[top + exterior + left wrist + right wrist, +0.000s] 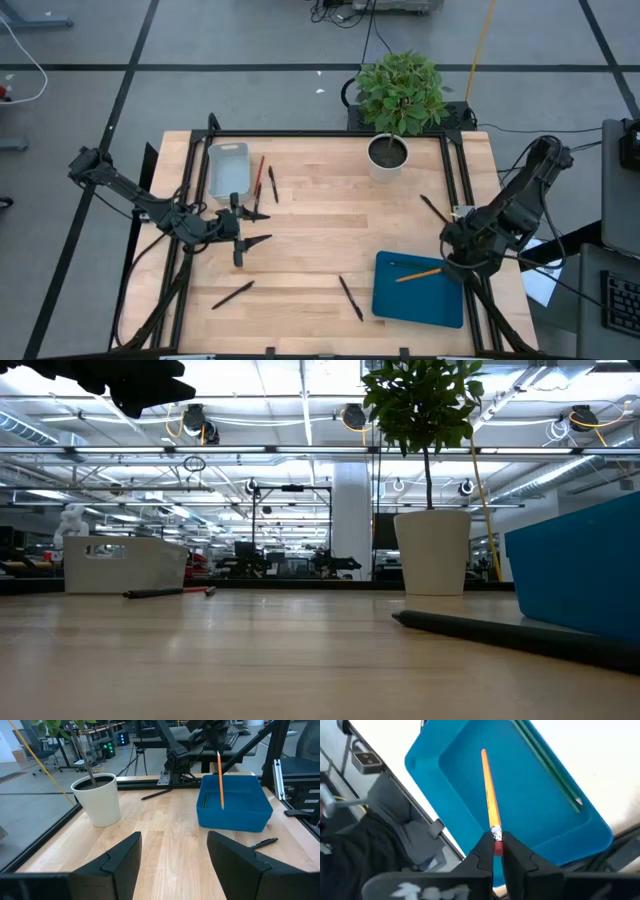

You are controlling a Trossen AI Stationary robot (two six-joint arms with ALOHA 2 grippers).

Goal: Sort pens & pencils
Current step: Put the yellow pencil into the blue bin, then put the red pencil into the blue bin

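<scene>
Wooden table (320, 240), your right gripper (496, 851) pinched on an orange pencil (489, 795) over the blue tray (545, 815), green pencil (547, 765) inside, left gripper (172, 850) spread, empty.

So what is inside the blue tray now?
A green pencil lies inside the blue tray. The right gripper holds an orange pencil above it. Nothing else shows.

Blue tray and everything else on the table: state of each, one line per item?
Blue tray: holds a green pencil.
Orange pencil: pinched by right gripper over the tray.
Left gripper: fingers open, empty.
White bin: contents unclear.
Black pens: loose on table.
</scene>
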